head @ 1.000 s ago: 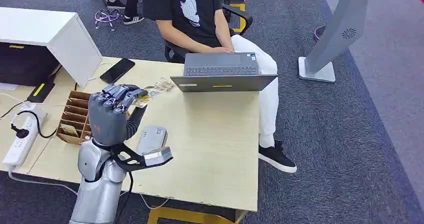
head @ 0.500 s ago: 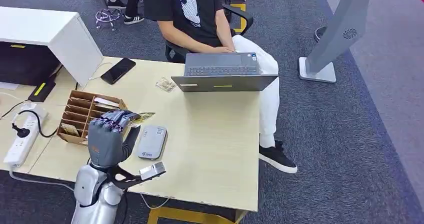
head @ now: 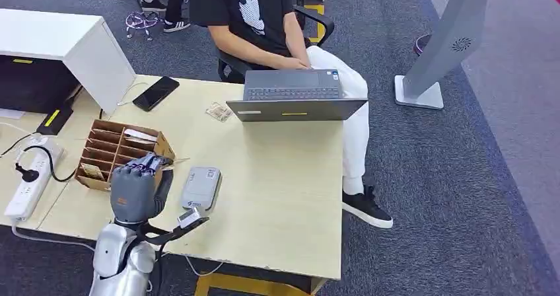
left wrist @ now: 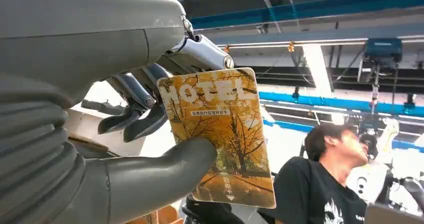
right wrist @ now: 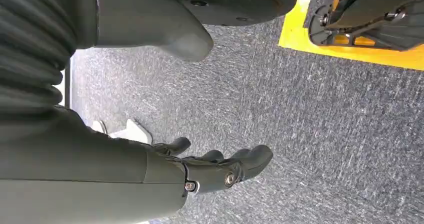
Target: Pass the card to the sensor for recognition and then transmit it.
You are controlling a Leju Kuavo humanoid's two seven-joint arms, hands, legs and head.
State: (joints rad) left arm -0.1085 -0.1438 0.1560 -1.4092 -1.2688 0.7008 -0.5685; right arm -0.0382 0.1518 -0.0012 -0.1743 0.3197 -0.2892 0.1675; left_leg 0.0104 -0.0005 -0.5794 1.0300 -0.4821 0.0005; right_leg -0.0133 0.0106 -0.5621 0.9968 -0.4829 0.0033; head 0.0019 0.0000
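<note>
My left hand (head: 135, 187) is raised over the table's near left part, beside the grey sensor box (head: 201, 187). It pinches a yellow card (left wrist: 220, 134) printed "HOTEL" with autumn trees, between the thumb (left wrist: 165, 171) and the darker fingers. In the head view the card (head: 174, 162) shows as a thin edge past the fingertips, left of and slightly behind the sensor. My right hand (right wrist: 165, 176) hangs over grey carpet with its fingers apart and holds nothing.
A cardboard slot organizer (head: 109, 149) stands just left of my hand. A person (head: 254, 18) sits behind a laptop (head: 294, 94) at the far edge. A phone (head: 155, 93), a small packet (head: 218, 111), a power strip (head: 28, 180) and a white box (head: 66, 41) lie nearby.
My left hand has drawn back toward me with the card, from over the packet near the laptop down to beside the organizer and sensor.
</note>
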